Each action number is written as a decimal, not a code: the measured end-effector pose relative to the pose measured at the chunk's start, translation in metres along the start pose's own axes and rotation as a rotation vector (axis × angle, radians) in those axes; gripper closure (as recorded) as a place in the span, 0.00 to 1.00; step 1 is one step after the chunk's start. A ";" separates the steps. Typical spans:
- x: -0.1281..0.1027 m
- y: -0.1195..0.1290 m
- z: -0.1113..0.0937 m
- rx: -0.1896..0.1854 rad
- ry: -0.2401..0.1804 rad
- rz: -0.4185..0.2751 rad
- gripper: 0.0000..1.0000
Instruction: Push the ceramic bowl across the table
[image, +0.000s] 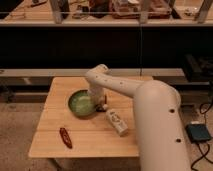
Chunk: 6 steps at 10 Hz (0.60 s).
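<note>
Nearest, by the front-left corner of the wooden worktop (50, 147), lies a slim reddish-brown object (65, 137). Right of the middle a white bottle (116, 122) lies on its side, beside the robot's thick white arm (155, 125), which rises past the front-right corner. Farther in, the green ceramic bowl (80, 103) sits left of centre, somewhat toward the back edge, and the end effector (101, 106) is down against the bowl's right rim; I cannot tell whether it is spread or pressed together.
</note>
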 end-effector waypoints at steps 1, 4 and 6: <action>-0.002 0.006 -0.002 0.001 -0.004 0.014 1.00; -0.006 0.038 -0.005 -0.014 -0.009 0.061 1.00; -0.009 0.048 -0.008 -0.018 -0.019 0.087 1.00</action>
